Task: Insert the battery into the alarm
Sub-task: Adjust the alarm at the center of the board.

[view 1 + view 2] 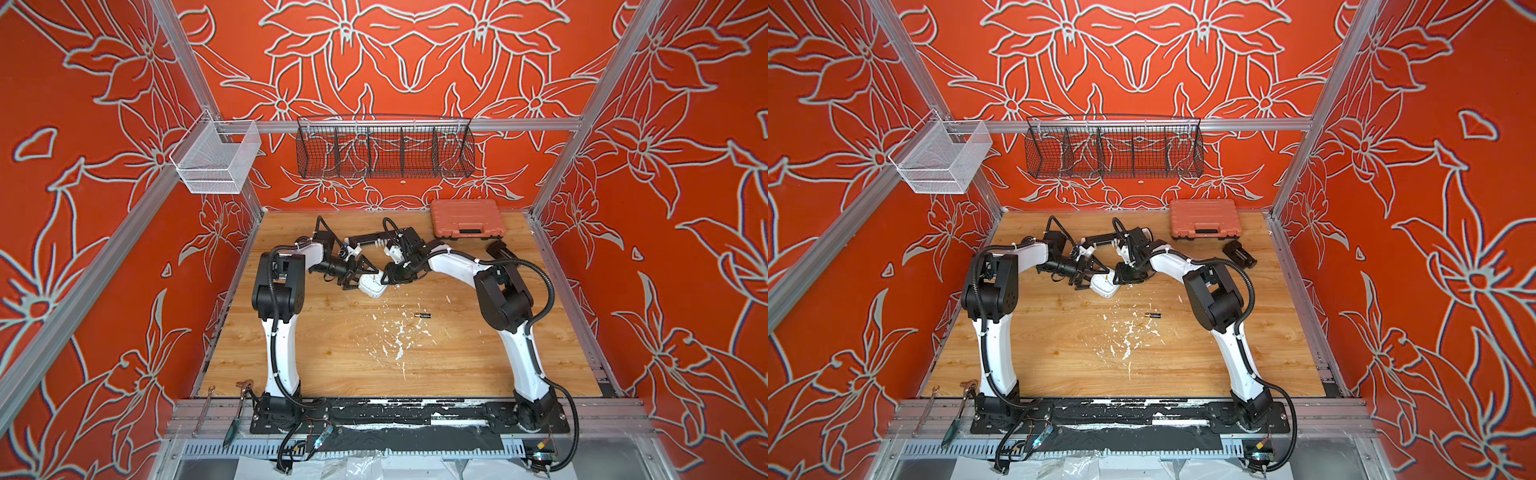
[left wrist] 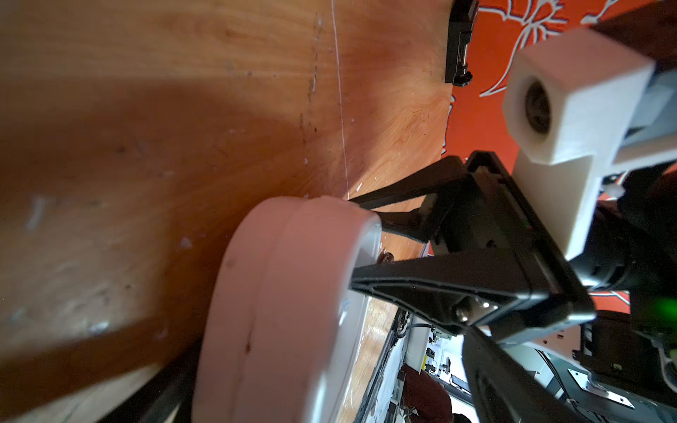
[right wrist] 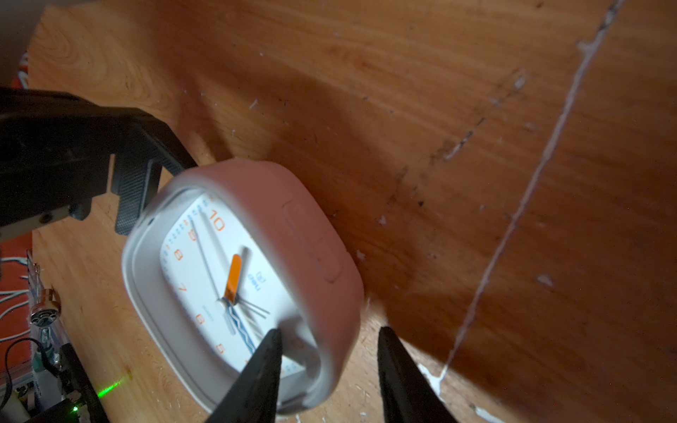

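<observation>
The left arm [image 1: 282,353] and right arm [image 1: 521,357] pair white curved shells with black joint blocks, ribbed black cables [image 1: 550,291] tied alongside, black triangular fingers [image 2: 421,285] and white camera housings [image 2: 571,102].

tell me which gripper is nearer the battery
Right. The right gripper is at the edge of the alarm nearer the battery; the left gripper is at its opposite edge, farther away.

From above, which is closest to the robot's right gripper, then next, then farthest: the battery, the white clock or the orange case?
1. White clock, at the right gripper.
2. Battery, toward the front.
3. Orange case, far at the back.
</observation>
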`<action>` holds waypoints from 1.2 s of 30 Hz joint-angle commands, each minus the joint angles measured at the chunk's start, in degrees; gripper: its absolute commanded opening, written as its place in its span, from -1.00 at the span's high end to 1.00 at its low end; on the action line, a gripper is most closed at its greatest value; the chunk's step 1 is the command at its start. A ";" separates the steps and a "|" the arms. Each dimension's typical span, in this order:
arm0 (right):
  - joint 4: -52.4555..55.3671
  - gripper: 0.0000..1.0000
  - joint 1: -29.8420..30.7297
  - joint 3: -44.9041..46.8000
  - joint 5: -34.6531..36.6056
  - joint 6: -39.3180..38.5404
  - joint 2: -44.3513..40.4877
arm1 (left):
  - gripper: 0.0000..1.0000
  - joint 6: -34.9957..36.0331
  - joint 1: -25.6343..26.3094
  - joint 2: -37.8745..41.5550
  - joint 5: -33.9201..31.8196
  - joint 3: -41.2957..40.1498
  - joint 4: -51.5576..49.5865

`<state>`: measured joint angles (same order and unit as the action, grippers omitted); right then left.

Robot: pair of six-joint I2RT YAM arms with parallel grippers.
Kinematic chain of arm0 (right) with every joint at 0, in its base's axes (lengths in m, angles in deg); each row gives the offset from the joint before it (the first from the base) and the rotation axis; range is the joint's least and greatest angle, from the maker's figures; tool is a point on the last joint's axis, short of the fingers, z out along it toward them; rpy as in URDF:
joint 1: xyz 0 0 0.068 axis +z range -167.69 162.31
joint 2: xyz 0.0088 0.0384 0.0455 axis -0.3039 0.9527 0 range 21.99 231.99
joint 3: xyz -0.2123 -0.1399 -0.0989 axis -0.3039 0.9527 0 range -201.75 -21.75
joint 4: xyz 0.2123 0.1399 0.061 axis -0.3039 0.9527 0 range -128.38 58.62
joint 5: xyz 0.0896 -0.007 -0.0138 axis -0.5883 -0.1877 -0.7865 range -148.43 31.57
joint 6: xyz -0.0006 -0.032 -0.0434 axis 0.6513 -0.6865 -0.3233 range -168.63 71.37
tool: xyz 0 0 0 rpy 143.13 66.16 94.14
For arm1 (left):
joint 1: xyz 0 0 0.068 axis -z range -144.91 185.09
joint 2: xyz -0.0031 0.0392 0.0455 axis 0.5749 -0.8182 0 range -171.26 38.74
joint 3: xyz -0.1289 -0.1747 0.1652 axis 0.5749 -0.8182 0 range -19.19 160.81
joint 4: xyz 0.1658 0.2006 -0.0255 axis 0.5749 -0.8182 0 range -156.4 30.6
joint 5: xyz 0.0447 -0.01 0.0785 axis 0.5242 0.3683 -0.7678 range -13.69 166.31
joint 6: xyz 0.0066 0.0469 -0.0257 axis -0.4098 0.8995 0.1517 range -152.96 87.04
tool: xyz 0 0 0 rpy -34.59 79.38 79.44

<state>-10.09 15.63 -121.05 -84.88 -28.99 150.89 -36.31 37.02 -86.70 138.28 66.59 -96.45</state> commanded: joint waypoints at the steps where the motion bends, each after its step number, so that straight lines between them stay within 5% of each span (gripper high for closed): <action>1: 4.12 0.11 -0.36 -0.75 1.24 -1.61 2.78 | -0.94 2.13 0.19 -3.17 0.48 2.06 -1.15; 11: 3.79 0.10 -0.46 -0.89 0.75 -1.27 2.76 | -0.29 3.97 0.70 -2.57 4.63 -1.17 -2.38; 24: 2.10 0.10 -0.67 -0.37 -0.43 -0.68 2.59 | 0.27 3.27 0.44 -1.06 7.01 -2.89 -1.43; 36: -0.19 0.05 -0.89 0.58 -0.96 -1.83 -1.93 | 0.47 1.28 0.21 4.99 4.66 -5.03 -0.95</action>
<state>-9.50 14.76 -121.47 -86.44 -29.47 151.04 -34.78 37.07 -87.08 140.36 62.00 -96.48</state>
